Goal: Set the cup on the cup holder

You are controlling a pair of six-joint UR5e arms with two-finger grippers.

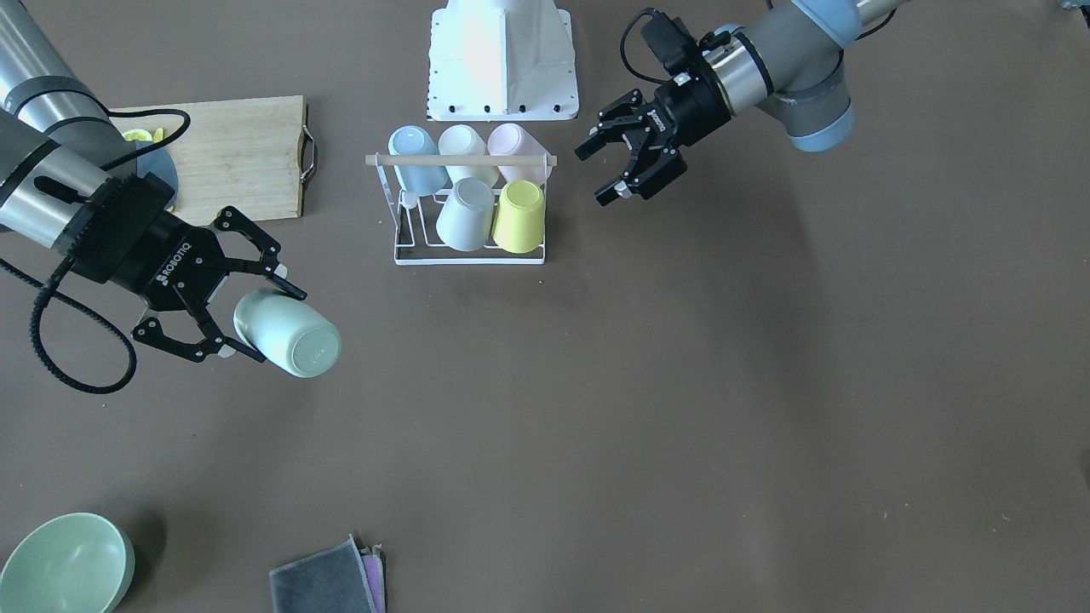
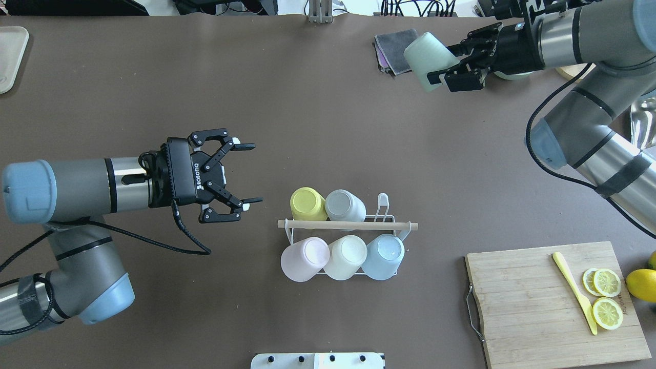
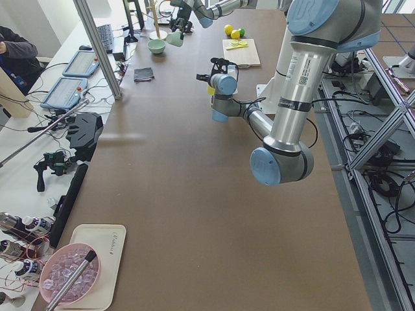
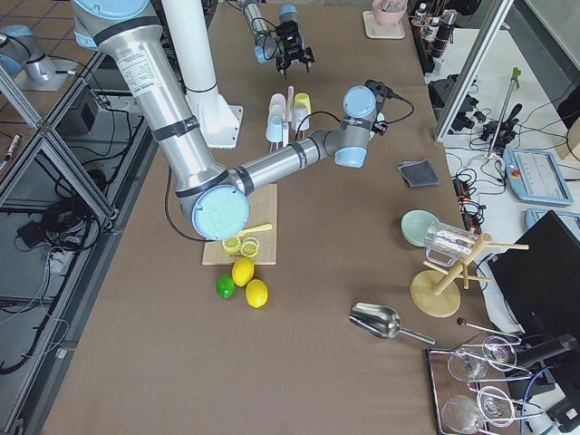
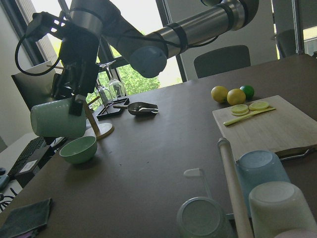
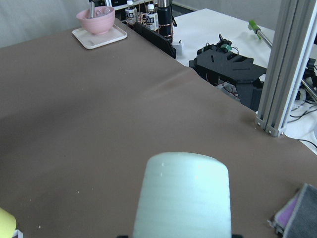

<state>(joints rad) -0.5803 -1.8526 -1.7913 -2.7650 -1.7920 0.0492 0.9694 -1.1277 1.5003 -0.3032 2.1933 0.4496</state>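
Note:
My right gripper (image 1: 247,319) is shut on a pale green cup (image 1: 289,334), held on its side above the table, base pointing away from the wrist; the cup also shows in the overhead view (image 2: 428,57), in the right wrist view (image 6: 184,196) and in the left wrist view (image 5: 57,119). The white wire cup holder (image 1: 468,254) with a wooden rod (image 1: 460,160) stands mid-table and carries blue, cream, pink, grey and yellow cups upside down; one front prong (image 2: 382,202) is bare. My left gripper (image 2: 246,173) is open and empty beside the holder.
A wooden cutting board (image 2: 553,302) holds lemon slices and a yellow knife (image 2: 574,292). A green bowl (image 1: 64,564) and a folded grey cloth (image 1: 328,581) lie at the operators' side. Whole lemons (image 2: 640,284) sit beside the board.

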